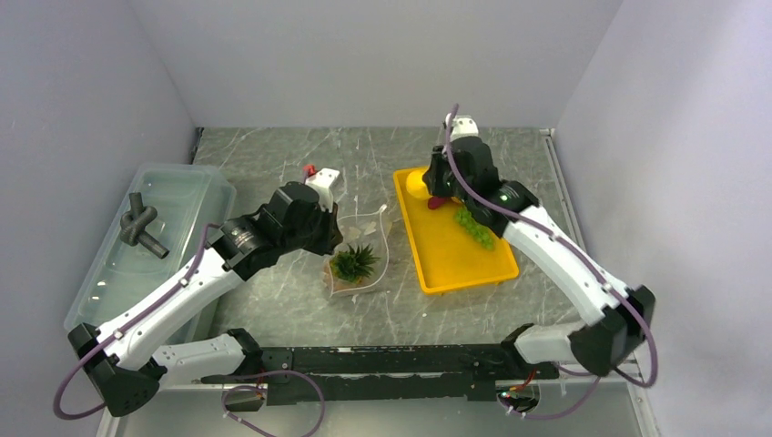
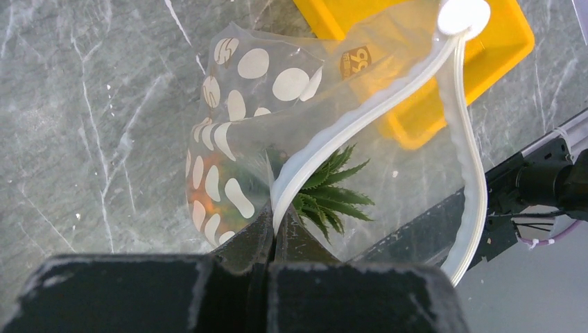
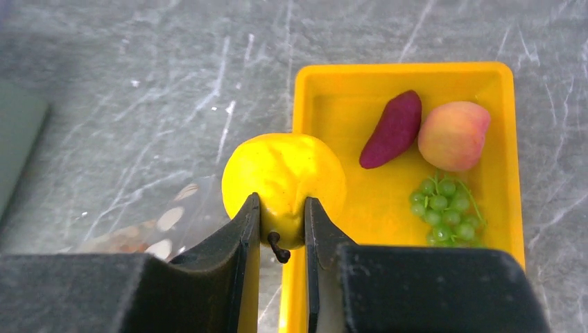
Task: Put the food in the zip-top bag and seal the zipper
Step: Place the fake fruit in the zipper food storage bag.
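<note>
The clear dotted zip-top bag (image 2: pixel 256 76) lies open on the table left of the yellow tray. My left gripper (image 2: pixel 275 232) is shut on its whitish zipper (image 2: pixel 360 111), holding the mouth up. An orange pineapple with a green crown (image 2: pixel 326 194) lies inside the bag (image 1: pixel 364 246). My right gripper (image 3: pixel 283 208) is shut on a round yellow fruit (image 3: pixel 284 177) with a dark stem, held over the tray's left rim. A dark red-purple piece (image 3: pixel 392 129), a peach-coloured fruit (image 3: pixel 453 135) and a green grape bunch (image 3: pixel 447 208) lie in the tray.
The yellow tray (image 1: pixel 473 264) sits right of centre. A translucent lidded bin (image 1: pixel 173 196) with a dark knotted object (image 1: pixel 139 228) on top stands at the left. Grey walls close in the back and sides. A black rail (image 1: pixel 382 364) runs along the near edge.
</note>
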